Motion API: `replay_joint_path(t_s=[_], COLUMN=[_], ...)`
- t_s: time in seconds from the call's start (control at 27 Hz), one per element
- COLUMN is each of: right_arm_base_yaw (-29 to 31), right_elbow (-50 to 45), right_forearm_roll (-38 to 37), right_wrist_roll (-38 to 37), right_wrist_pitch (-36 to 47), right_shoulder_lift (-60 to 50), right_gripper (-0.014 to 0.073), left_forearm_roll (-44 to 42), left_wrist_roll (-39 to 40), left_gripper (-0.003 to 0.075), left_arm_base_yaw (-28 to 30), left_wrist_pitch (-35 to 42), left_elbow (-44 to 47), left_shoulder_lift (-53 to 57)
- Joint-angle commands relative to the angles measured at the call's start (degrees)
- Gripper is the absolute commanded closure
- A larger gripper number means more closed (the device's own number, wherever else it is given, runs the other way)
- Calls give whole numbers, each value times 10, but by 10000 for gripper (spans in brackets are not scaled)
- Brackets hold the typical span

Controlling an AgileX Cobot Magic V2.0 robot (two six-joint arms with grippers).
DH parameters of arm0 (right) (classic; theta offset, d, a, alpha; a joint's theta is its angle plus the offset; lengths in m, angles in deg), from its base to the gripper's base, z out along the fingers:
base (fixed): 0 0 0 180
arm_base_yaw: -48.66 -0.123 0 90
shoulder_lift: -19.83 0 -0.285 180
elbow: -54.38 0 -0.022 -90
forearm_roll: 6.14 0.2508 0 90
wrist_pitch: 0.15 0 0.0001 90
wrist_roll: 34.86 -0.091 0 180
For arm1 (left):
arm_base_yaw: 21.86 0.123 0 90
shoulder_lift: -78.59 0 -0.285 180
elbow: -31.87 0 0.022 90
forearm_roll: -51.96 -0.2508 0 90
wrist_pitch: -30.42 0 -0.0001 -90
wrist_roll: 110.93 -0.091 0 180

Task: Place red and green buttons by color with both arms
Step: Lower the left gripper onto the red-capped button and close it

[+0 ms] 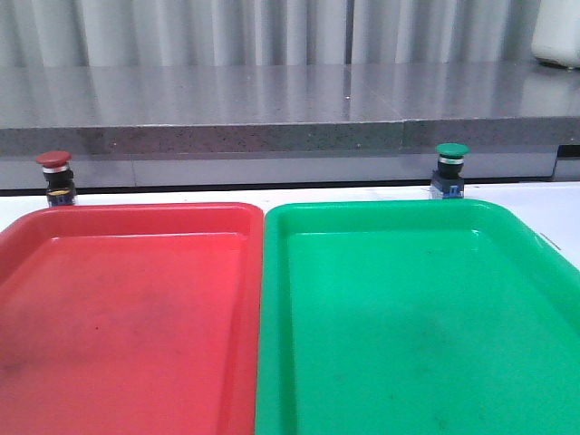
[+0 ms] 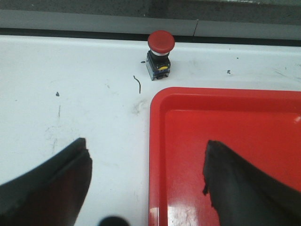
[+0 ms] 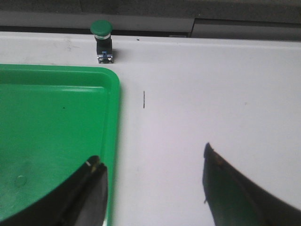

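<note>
Red button (image 1: 54,178) upright on the white desk (image 2: 70,84), just behind the far left corner of the red tray (image 1: 127,317), apart from its rim. Green button (image 1: 450,169) upright on the desk too, just behind the far rim of the green tray (image 1: 408,317), toward that tray's right side. Trays side by side, long edges touching or nearly so; both without any button inside. Grey ledge (image 1: 290,109) behind the buttons, running the width of the desk.

Left end effector (image 2: 146,181) spread wide, gripping nothing, one finger over bare desk and the other over the red tray's near corner, red button well ahead of it. Right end effector (image 3: 153,188) likewise wide apart, holding nothing, one finger above the green tray's edge, the other above bare desk.
</note>
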Motion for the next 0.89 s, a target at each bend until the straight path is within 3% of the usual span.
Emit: replay_joint_path(t_s=[0.0, 0.44, 0.85], right_arm_base_yaw=[2, 2, 2], right_elbow=[16, 16, 16], right_forearm_roll=[-7, -7, -7], right_wrist_roll=[5, 5, 5], right_wrist_pitch=[42, 42, 42], right_shoulder_lift=[4, 4, 4], right_gripper=[124, 125, 125], left_forearm_roll=[0, 1, 22], left_wrist_roll=[0, -3, -3], left_gripper=[225, 185, 185], left_arm_base_yaw=[-4, -6, -6], left_wrist_pitch=[40, 36, 36], left_elbow=[-58, -235, -375], left_shoulder_lift=[-49, -306, -452])
